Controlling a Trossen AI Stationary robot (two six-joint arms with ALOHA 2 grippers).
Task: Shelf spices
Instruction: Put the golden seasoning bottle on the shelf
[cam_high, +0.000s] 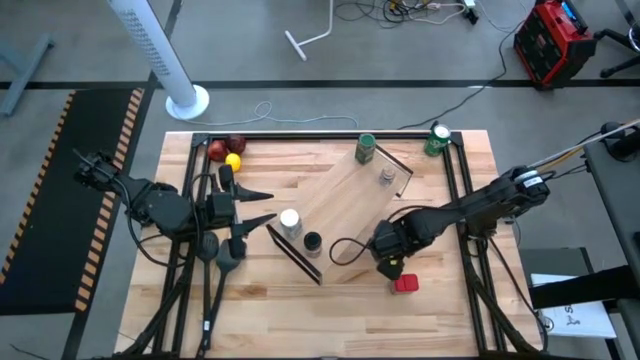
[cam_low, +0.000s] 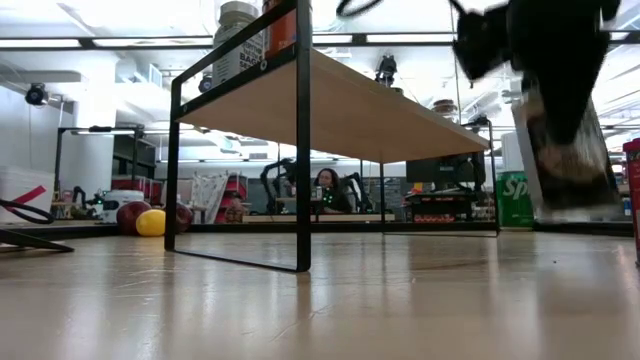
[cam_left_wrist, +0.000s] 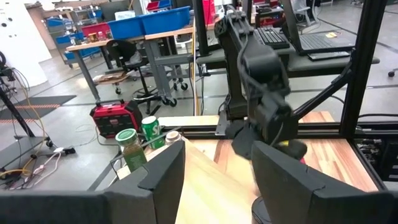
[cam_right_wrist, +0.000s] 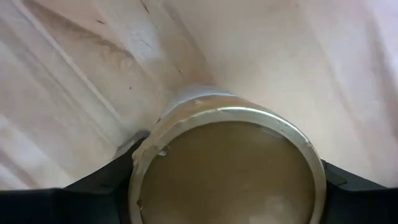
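The shelf (cam_high: 345, 205) stands slantwise mid-table, and several spices stand on it: a green-topped jar (cam_high: 366, 149), a silvery-topped one (cam_high: 386, 177), a white-topped one (cam_high: 290, 221) and a black-topped one (cam_high: 312, 242). A red square-topped jar (cam_high: 404, 284) stands on the table near the shelf's near right side. Beside it my right gripper (cam_high: 388, 262) points down, shut on a tan-topped jar (cam_right_wrist: 230, 174). My left gripper (cam_high: 262, 205) hovers open left of the shelf, pointing toward it, with nothing between its fingers. My right gripper pinches the tan-topped jar between its two fingers at the lid's rim (cam_right_wrist: 138, 163), one finger on each side. The fingers come from above, pointing down. In the low view the jar (cam_low: 565, 160) hangs below them, nearly upright, clear of the tabletop.
A green can with a white top (cam_high: 437, 139) stands at the table's far right corner. Red and yellow fruit (cam_high: 225, 152) lies at the far left. A black frame (cam_high: 460, 190) runs around the table. Bare wood lies along the near edge.
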